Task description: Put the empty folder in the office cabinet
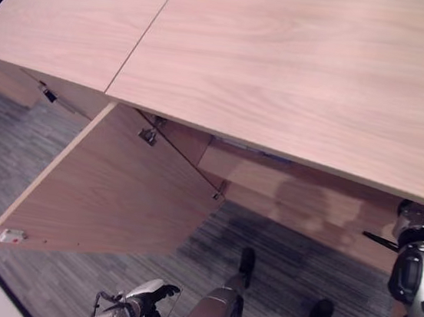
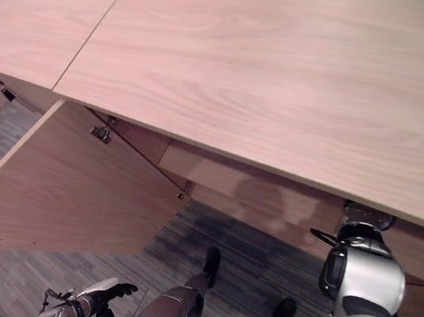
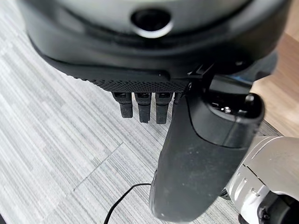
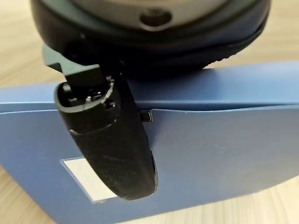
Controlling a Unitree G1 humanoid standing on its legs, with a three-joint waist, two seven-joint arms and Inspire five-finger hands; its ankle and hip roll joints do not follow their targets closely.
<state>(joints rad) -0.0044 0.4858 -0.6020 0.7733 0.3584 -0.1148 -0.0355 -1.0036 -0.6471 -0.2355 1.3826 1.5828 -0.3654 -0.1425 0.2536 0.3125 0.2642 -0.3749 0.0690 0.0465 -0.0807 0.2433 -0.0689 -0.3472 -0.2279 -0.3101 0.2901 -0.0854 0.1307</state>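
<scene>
- The long pale wood-grain cabinet top [image 1: 300, 69] spans the head views, above and ahead of both robot hands; it reads as a cabinet top rather than a worktop, and nothing lies on it.
- The open light-wood cabinet door [image 1: 107, 192] swings out toward the robot, above and beyond the left robot hand, with grey striped carpet floor [image 1: 12, 149] beneath it.
- The shaded cabinet interior [image 2: 269, 200] lies just ahead of the right arm, whose wrist reaches in under the top edge.
- The flat blue rigid-looking folder [image 4: 210, 154] is directly under the right robot hand [image 4: 112, 154], tilted over a pale wooden surface, most likely the cabinet shelf. A white rectangular label [image 4: 86, 179] sits beside the thumb.
- The right robot hand's thumb lies across the folder's face; its fingers are hidden behind the folder, so I cannot tell whether it grips or has let go.
- The left robot hand [image 3: 140, 107] hangs low over the carpet, fingers straight and relaxed, holding nothing.
- Handling, as a judgement: an empty folder should be light, fairly stiff and smooth-faced, so apt to slip. Pinching near its upper edge, thumb on one face and fingers on the other, looks the safest hold.
</scene>
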